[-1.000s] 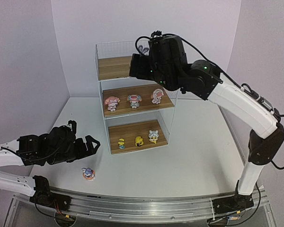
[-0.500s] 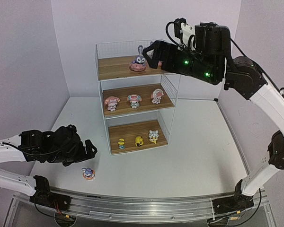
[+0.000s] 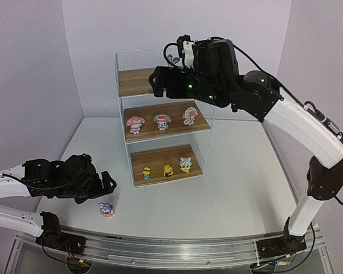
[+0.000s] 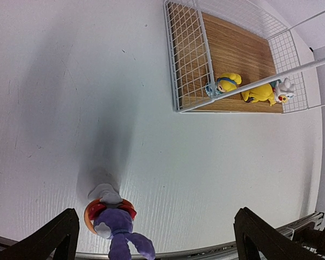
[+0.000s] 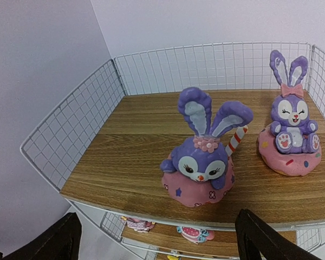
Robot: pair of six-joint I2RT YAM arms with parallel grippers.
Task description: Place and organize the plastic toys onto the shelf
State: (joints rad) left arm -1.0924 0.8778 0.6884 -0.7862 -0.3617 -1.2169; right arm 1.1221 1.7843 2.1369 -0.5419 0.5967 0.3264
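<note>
Only the right arm (image 3: 297, 123) really moved since half a sec ago. It swung back left across the top of the shelf (image 3: 134, 81), while the loose bunny (image 3: 107, 209) sits where it was, on the surface (image 3: 228, 188) at lower left of the overhead frame, out front of the shelf's left corner.

Left claw (image 3: 106, 181) is just above it in that frame, spread wide and gripping nothing. On its wrist cam the bunny (image 4: 116, 222) is low and left of centre, closer to the left-hand finger (image 4: 58, 238), with its ears pointing at the bottom edge. I'd guess it needs a sideways nudge before dropping down.

Right claw (image 5: 157, 219) is released too, up at the top board where two bunnies (image 5: 203, 157) already stand. It's well apart from the loose one, so this looks like the left claw's job.
</note>
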